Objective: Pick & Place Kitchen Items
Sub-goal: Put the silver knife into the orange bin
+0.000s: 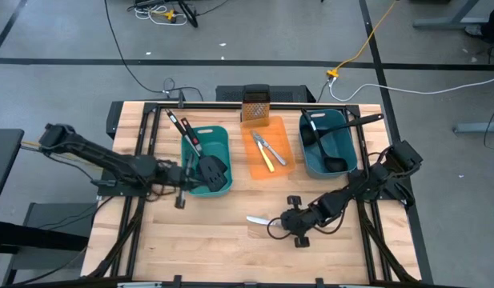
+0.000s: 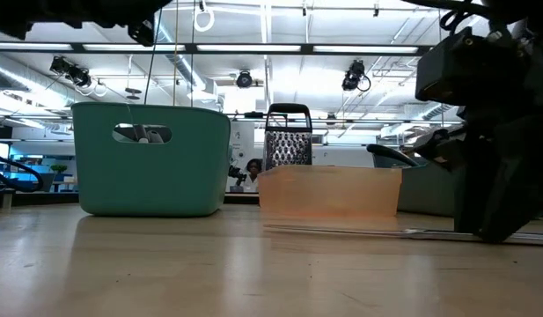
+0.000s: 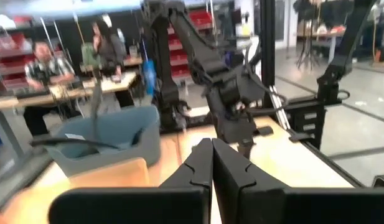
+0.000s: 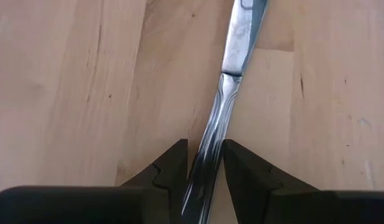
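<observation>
1. The left teal tub (image 1: 208,160) sits toward the left of the wooden table (image 1: 230,240), holding a black slotted spatula (image 1: 212,168) and a second one with a red-marked handle (image 1: 186,132) that sticks out over its far rim.
2. The orange tray (image 1: 271,152) in the middle holds a silver table knife (image 1: 272,150) and a small yellow-handled knife (image 1: 264,156), lying crossed.
3. The right teal tub (image 1: 328,142) holds two black ladles (image 1: 331,152).
4. A brownish box grater (image 1: 255,106) stands at the table's far edge, just behind the tray.
5. The right gripper (image 4: 204,165) is low near the front edge, fingers parted astride the handle of a second silver knife (image 4: 232,56) lying on the wood.
6. The left gripper (image 3: 210,158), pinched together and empty, is high above the left tub's near end.
7. Beyond the table, seated people (image 3: 45,62) and red shelving (image 3: 192,37) show.
</observation>
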Motion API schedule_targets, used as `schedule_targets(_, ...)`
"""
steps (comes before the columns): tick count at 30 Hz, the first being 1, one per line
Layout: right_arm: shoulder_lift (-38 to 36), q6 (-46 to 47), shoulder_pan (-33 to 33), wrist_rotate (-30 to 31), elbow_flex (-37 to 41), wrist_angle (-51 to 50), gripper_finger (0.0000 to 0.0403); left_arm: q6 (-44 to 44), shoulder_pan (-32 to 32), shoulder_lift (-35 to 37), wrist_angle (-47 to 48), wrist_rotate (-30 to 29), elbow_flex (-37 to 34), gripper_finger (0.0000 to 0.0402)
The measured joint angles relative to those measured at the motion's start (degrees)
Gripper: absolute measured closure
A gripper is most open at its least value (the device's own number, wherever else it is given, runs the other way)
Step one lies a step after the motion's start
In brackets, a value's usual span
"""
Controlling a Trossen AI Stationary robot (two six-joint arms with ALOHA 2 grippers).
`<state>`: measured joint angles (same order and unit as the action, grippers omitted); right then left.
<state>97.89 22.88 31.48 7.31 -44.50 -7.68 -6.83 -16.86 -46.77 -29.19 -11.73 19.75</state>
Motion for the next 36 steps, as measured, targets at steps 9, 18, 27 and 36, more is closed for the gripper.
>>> schedule_targets(9,0.1,-1.0,1.0,1.5,0.0,-0.1,0.0294,4.7,-5.7,-21.1,0.2,-4.1,10.9,0.0393)
schedule_targets(18,0.1,-6.6,1.2,1.9,0.0,0.0,0.0294,6.6,-6.7,-38.5,-0.2,-3.8,22.3,0.0395)
schedule_targets(27,0.2,-12.0,1.2,1.7,0.1,2.1,0.0294,12.4,-7.1,-42.6,-0.1,1.0,25.1,0.0397)
schedule_targets(36,0.2,-11.9,1.0,4.3,0.1,2.5,0.0294,14.1,-11.0,-48.4,-1.8,-4.1,25.1,0.0398)
